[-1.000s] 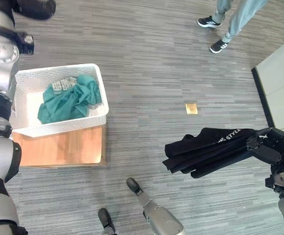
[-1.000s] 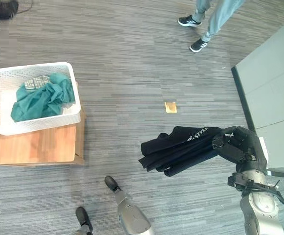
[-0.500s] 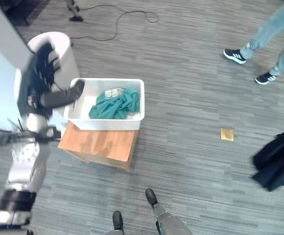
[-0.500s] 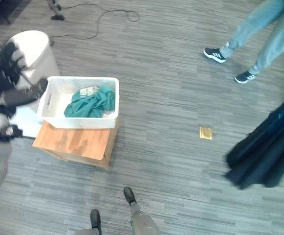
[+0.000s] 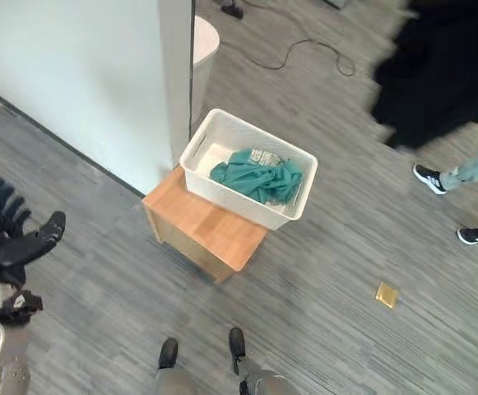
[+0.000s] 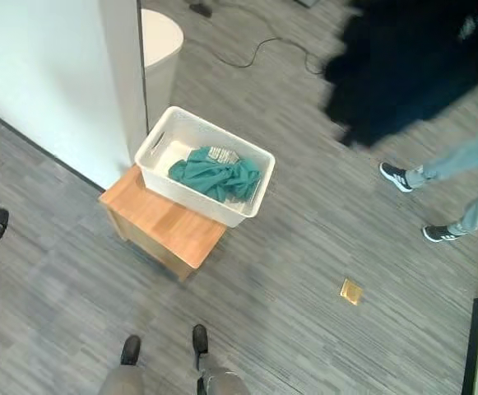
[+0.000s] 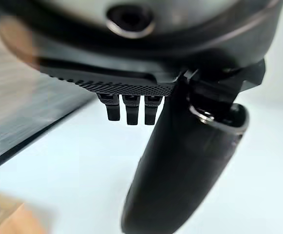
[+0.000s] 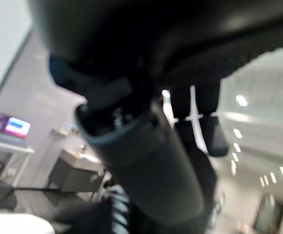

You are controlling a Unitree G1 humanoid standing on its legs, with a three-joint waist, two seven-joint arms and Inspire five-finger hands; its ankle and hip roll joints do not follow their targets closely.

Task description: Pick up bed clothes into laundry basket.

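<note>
A white laundry basket (image 5: pixel 303 174) stands on a small wooden stool (image 5: pixel 197 232) and holds a crumpled teal cloth (image 5: pixel 255 177). A black garment (image 5: pixel 444 70) hangs in the air beyond the basket on the right, well above the floor. My right hand (image 8: pixel 141 165) is curled on its dark cloth in the right wrist view. Low on the left, far from the basket, my left hand (image 5: pixel 8 239) is held with spread fingers and nothing in it; its thumb (image 7: pixel 180 165) shows against a white wall.
A white wall and pillar (image 5: pixel 99 74) stand just behind the stool, with a round white bin (image 5: pixel 206 41) past them. A person's legs and shoes (image 5: pixel 457 177) are at the right. A small tan square (image 5: pixel 387 294) lies on the grey floor.
The camera has swung, so the whole scene has shifted. The black garment has gone from the lower right up to the upper right. My left hand has dropped away from the basket.
</note>
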